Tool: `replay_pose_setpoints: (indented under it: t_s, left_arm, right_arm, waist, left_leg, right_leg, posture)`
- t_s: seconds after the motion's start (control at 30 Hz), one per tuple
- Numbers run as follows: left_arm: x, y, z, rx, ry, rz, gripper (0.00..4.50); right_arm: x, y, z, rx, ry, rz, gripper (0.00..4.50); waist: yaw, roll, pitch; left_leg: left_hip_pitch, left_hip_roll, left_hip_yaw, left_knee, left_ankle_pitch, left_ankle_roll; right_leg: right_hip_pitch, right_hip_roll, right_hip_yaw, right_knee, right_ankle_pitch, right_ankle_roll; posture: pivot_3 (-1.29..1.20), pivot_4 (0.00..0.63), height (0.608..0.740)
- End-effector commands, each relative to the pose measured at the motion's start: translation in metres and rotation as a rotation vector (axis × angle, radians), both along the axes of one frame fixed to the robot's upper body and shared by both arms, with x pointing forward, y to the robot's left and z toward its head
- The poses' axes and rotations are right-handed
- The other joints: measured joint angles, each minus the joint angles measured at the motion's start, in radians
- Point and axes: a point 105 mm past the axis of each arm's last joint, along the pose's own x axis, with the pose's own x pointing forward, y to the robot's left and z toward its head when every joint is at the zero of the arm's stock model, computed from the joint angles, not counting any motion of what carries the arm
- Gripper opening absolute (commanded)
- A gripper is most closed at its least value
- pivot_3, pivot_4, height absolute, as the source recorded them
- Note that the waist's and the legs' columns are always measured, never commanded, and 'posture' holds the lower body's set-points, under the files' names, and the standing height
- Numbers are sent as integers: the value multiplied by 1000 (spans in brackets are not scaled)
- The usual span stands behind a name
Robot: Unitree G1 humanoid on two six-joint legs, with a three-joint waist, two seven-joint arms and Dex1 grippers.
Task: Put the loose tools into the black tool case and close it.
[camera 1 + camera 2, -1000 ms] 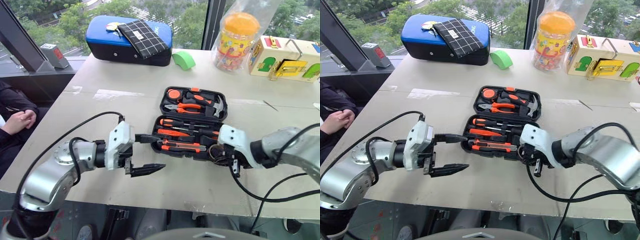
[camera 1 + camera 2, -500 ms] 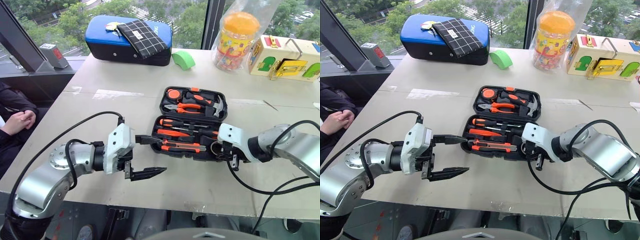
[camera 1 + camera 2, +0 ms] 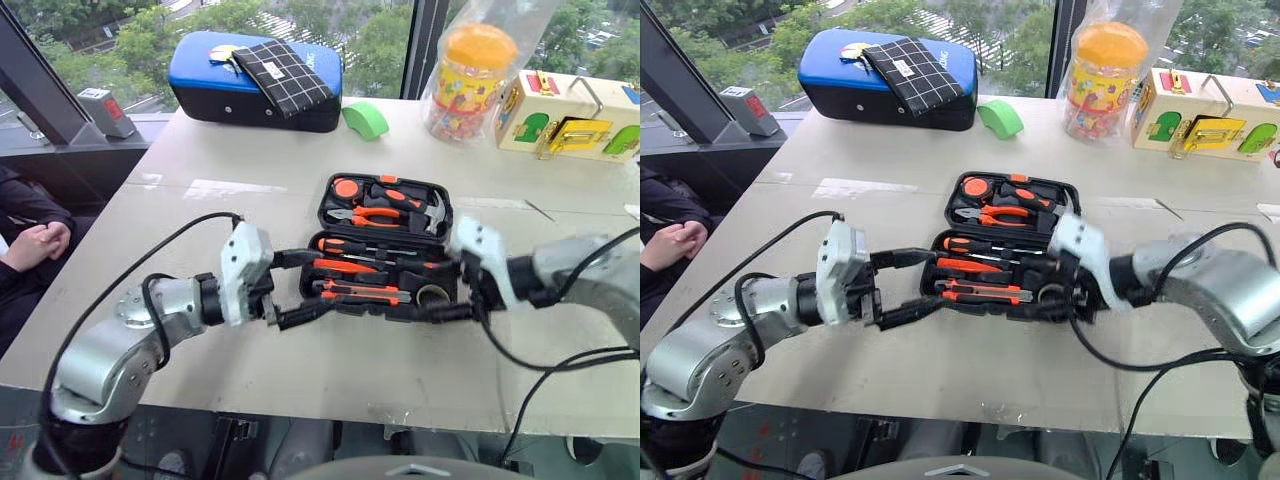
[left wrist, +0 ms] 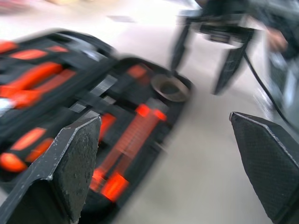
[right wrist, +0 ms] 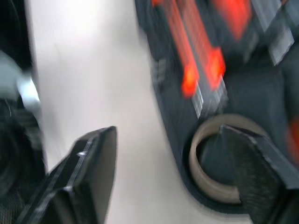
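Observation:
The black tool case [image 3: 325, 215] lies open in the middle of the table. Its near half holds two orange-and-black screwdrivers [image 3: 347, 266], the utility knife [image 3: 366, 294] and the small dark tape roll [image 3: 432, 293] in the right corner pocket. My right gripper [image 5: 168, 135] hangs open just over that roll [image 5: 219, 186], holding nothing; it shows at the case's right front corner [image 3: 456, 293]. My left gripper [image 3: 305, 287] is open at the case's left front edge, fingers pointing at the tools [image 4: 126, 144].
Pliers [image 3: 375, 213] and a hammer [image 3: 435, 210] fill the case's far half. Behind stand a blue-topped case [image 3: 258, 95] with a checked pouch, a green object [image 3: 367, 120], an orange-lidded jar [image 3: 470, 80] and a wooden toy box [image 3: 570, 115]. A person's hands [image 3: 35, 243] rest at the left.
My right gripper has opened and lifted a little, leaving the tape roll in the case's corner. The left gripper has moved in toward the case's left edge.

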Motion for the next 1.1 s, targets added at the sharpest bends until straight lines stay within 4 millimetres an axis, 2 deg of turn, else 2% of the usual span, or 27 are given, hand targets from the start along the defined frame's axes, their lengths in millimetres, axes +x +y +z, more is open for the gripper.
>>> replay_pose_setpoints:
  t_s: [0.03, 0.13, 0.2, 0.27, 0.33, 0.43, 0.5, 0.63, 0.73, 0.9, 0.97, 1.0, 1.07, 1.1]
  left_arm:
    - [28, 11, 4, -63, 27, 193, 4500]
    - [60, 17, 14, -144, 44, 378, 4500]
    - [80, 23, 10, -104, 81, 509, 4500]
    - [88, 14, 16, -140, 141, 470, 4500]
    - [97, 16, 18, -105, 151, 471, 4500]
    - [117, 13, 11, -46, 217, 520, 4500]
    - [130, 14, 9, -39, 238, 542, 4500]
    - [162, 10, -4, 9, 261, 585, 4500]
    - [178, 11, -12, 17, 280, 612, 4500]
    - [193, 6, -26, 54, 295, 604, 4500]
    - [197, 4, -27, 58, 297, 599, 3977]
    - [197, 3, -28, 61, 299, 588, 3671]
    - [199, 1, -27, 43, 304, 586, 2749]
    - [199, 0, -27, 30, 309, 578, 2192]
  right_arm:
    - [23, -12, 25, 114, -123, -200, 3440]
    - [44, -16, 38, 184, -192, -350, 3440]
    - [60, -26, 33, 97, -223, -461, 3440]
    - [75, -36, 23, 40, -166, -566, 3440]
    - [89, -36, 20, 53, -137, -651, 3440]
    - [108, -39, 15, 54, -79, -749, 3440]
    - [120, -37, 7, 8, -63, -788, 3440]
    - [150, -45, -13, 18, 35, -915, 3440]
    - [157, -51, -21, -3, 50, -953, 3440]
    - [155, -58, -26, 28, 98, -980, 3440]
    - [151, -53, -22, 58, 124, -960, 3466]
    - [149, -53, -23, 56, 131, -954, 3209]
    - [146, -55, -30, 47, 159, -962, 2652]
    - [146, -56, -33, 45, 169, -964, 2086]
  waist:
    - [1, -3, -2]
    - [2, -2, -1]
    - [3, -2, -1]
    - [-1, -3, -2]
    - [-7, -4, -2]
    - [-9, -3, -2]
    - [-11, -2, -1]
    - [-13, -3, -2]
    - [-13, -3, -2]
    - [-23, -3, -1]
    - [-26, -3, -1]
    - [-27, -3, -1]
    - [-28, -3, -2]
    - [-29, -3, -2]
  left_leg:
    - [0, 0, 0, 0, 0, 0]
    - [0, -1, -1, 1, 0, 0]
    - [0, -2, -1, 3, 0, -1]
    - [-1, -2, -1, 3, 2, -3]
    - [-1, -2, 0, 3, 4, -6]
    - [0, -2, 0, 1, 5, -7]
    - [0, -3, 1, 0, 5, -8]
    - [0, -4, 1, 0, 5, -8]
    - [0, -4, 1, 0, 6, -8]
    - [-2, -4, 0, -1, 6, -9]
    - [-2, -4, 0, -1, 5, -8]
    - [-2, -4, 0, -1, 5, -8]
    - [-2, -4, 0, -1, 5, -8]
    - [-2, -4, 0, -1, 5, -8]
  right_leg:
    - [0, 0, 0, 1, 0, 0]
    - [0, 1, 0, 3, 0, 0]
    - [-1, 1, 0, 5, 0, 1]
    - [-3, 3, 1, 5, 2, 3]
    - [-3, 5, 1, 6, 2, 3]
    - [-5, 5, 2, 6, 2, 3]
    - [-6, 8, 2, 7, 3, 3]
    - [-6, 8, 1, 7, 3, 3]
    - [-6, 7, 2, 6, 3, 4]
    - [-7, 6, 1, 6, 4, 5]
    - [-7, 6, 1, 6, 4, 5]
    - [-7, 6, 1, 6, 4, 5]
    - [-7, 5, 2, 7, 4, 5]
    - [-7, 4, 2, 7, 4, 6]
  posture:
    - [0, 150, 740]
    - [0, 150, 740]
    - [0, 150, 740]
    - [0, 150, 740]
    - [0, 150, 740]
    - [0, 150, 740]
    - [0, 150, 740]
    - [0, 150, 740]
    - [0, 150, 740]
    - [0, 150, 740]
    - [0, 150, 740]
    - [0, 150, 740]
    - [0, 150, 740]
    - [0, 150, 740]
